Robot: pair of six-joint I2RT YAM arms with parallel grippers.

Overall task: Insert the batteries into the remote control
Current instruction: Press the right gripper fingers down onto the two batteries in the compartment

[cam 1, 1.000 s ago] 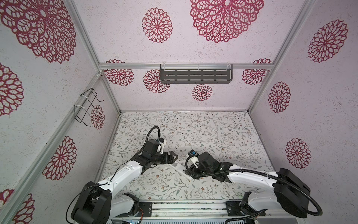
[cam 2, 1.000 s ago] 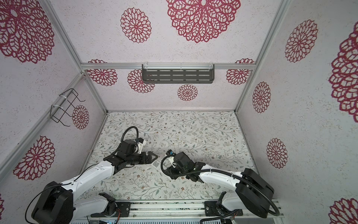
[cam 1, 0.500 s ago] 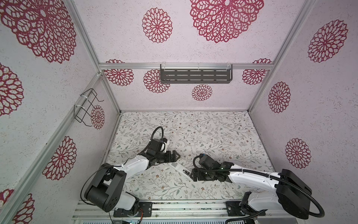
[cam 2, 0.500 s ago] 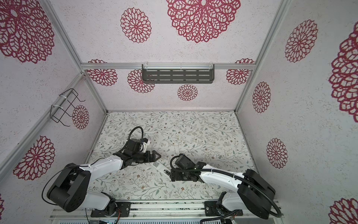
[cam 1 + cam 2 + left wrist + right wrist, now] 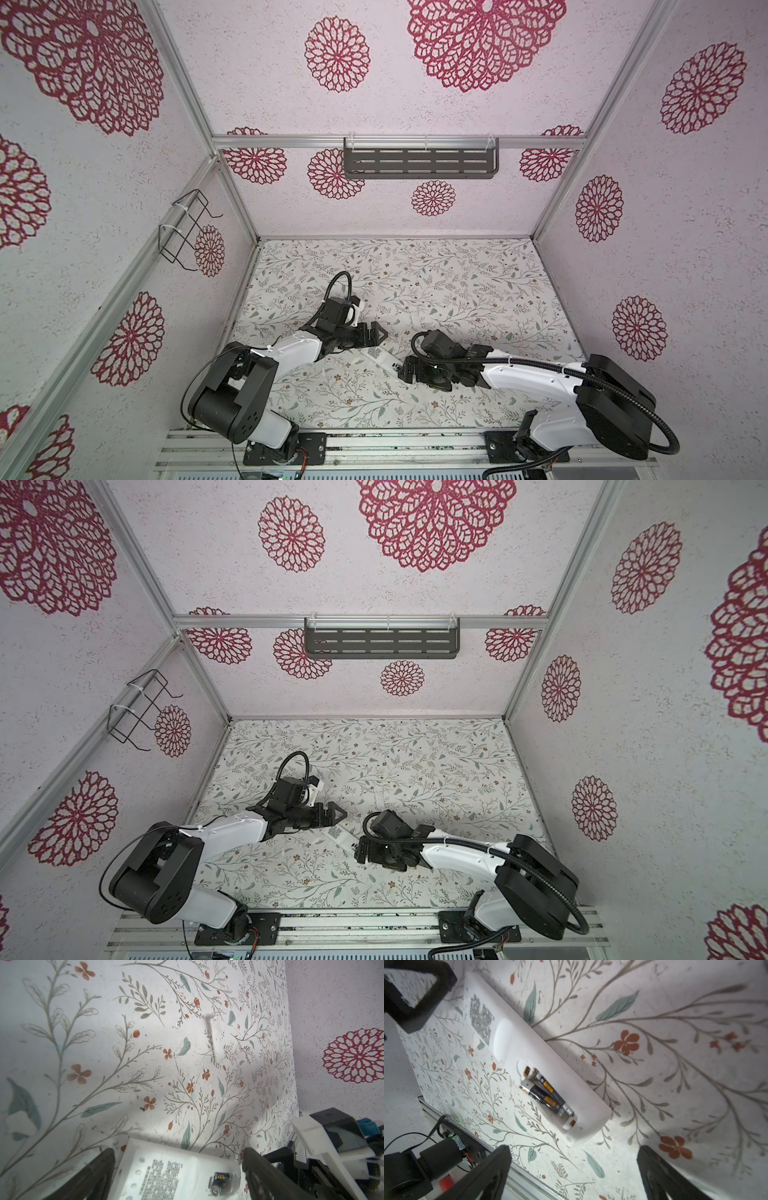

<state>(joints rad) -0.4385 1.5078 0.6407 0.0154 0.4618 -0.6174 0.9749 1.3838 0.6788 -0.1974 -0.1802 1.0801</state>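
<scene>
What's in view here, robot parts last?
Floral-print table: one, pale, underneath.
White rectangular plastic remote control: one, white, label up on table.
Slim dark cylindrical batteries: two, black, in the remote's open compartment.
Small white plastic strip: one, white, loose on table.
Dark slotted metal shelf: one, grey, back wall.
Black wire rack: one, black, left wall.
Left gripper: one, black, open over remote's label end.
Right gripper: one, black, open near battery end.
</scene>
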